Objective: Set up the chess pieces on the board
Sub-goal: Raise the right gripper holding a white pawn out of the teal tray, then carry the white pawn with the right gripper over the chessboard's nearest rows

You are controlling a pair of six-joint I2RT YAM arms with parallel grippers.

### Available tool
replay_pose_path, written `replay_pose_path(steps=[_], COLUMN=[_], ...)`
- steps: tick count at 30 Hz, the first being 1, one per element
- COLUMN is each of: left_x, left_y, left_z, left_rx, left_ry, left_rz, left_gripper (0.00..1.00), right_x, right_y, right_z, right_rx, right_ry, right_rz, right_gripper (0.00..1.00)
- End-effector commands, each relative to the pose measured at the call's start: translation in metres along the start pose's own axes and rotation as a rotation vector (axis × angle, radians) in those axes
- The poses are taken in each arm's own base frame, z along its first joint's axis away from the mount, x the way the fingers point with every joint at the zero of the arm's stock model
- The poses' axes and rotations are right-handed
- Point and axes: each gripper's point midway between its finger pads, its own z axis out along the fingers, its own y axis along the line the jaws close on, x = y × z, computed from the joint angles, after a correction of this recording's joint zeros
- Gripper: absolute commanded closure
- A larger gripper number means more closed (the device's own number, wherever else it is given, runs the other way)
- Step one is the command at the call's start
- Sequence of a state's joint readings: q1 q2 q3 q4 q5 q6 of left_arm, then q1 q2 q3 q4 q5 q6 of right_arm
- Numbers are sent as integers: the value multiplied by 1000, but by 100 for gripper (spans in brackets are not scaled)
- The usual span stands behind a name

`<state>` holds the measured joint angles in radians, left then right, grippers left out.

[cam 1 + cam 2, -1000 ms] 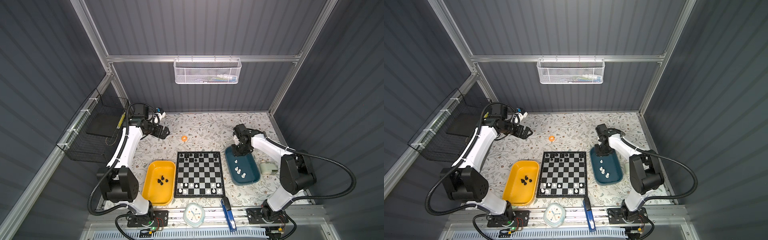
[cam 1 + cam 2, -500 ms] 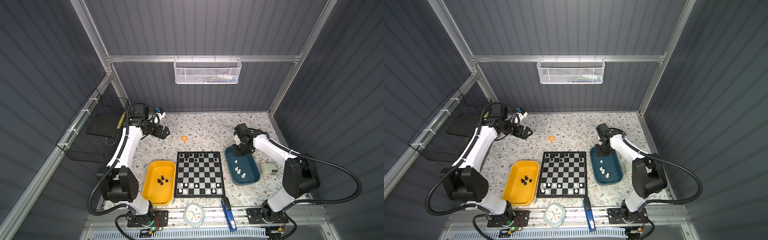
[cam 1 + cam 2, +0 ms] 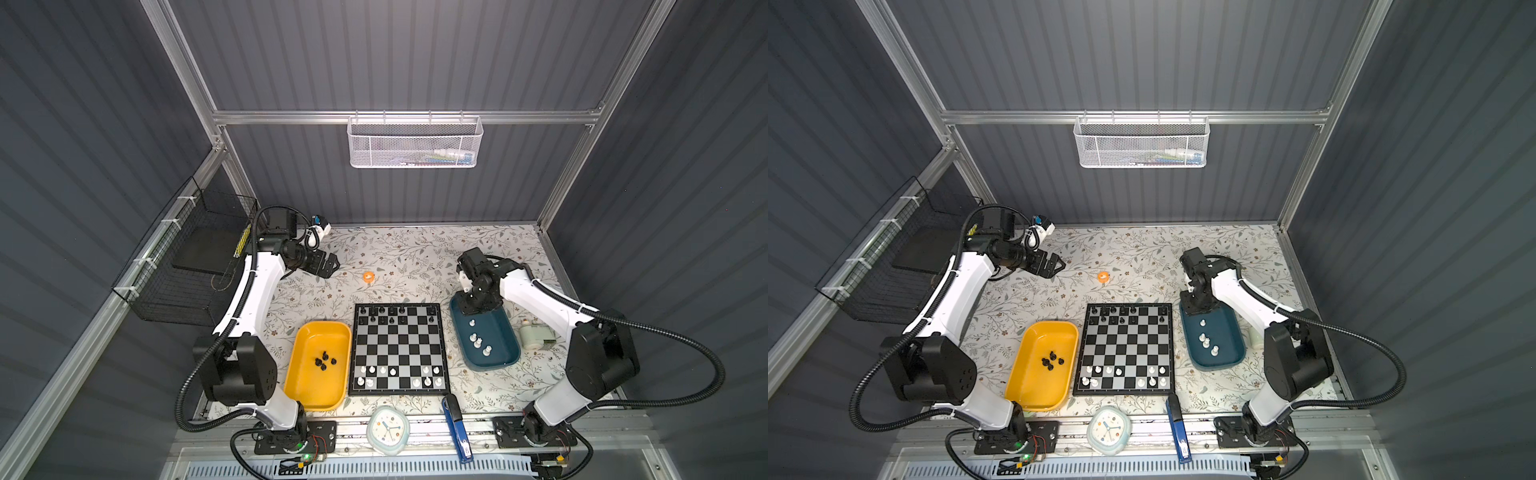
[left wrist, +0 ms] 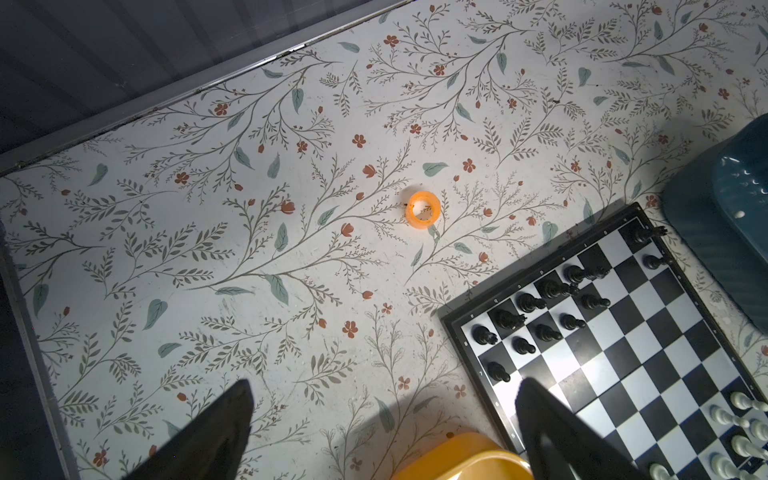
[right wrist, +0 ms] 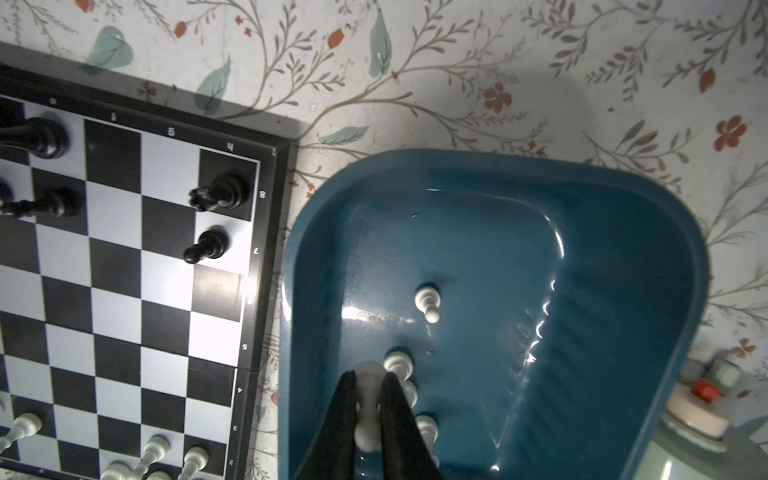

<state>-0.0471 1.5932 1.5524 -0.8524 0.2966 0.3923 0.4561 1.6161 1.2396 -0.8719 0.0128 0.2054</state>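
Where the right gripper (image 5: 370,376) hangs: above teal tray (image 5: 623,249), clamped on white piece (image 5: 366,436)
Left gripper (image 3: 327,266): spread wide, empty, near back wall
Board (image 3: 399,349): between yellow tray (image 3: 307,392) and teal tray

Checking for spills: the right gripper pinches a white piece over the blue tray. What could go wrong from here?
The white piece sits in the thin tips of the right gripper, so it may twist or slip on the way to the board. In the blue tray, loose white pieces stand right beside it and could get knocked. The white pieces on the board stand close together; setting this one down may topple one.
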Motion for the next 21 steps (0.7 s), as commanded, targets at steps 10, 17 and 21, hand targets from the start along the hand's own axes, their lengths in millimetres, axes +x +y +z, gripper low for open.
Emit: replay_pose_path(steps=[10, 17, 21], left_x=[-2, -5, -5], left_y=[-9, -8, -6], left_z=[-7, -8, -7], left_rx=[25, 25, 19], left_ry=[-12, -14, -9], left_rz=[13, 13, 18], left_gripper=[0, 0, 1], right_x=[11, 18, 24], right_y=[33, 57, 74], right_z=[-30, -35, -35], right_rx=[-27, -39, -53], right_ry=[-17, -23, -22], right_rz=[-38, -78, -106], right_gripper=[84, 84, 85])
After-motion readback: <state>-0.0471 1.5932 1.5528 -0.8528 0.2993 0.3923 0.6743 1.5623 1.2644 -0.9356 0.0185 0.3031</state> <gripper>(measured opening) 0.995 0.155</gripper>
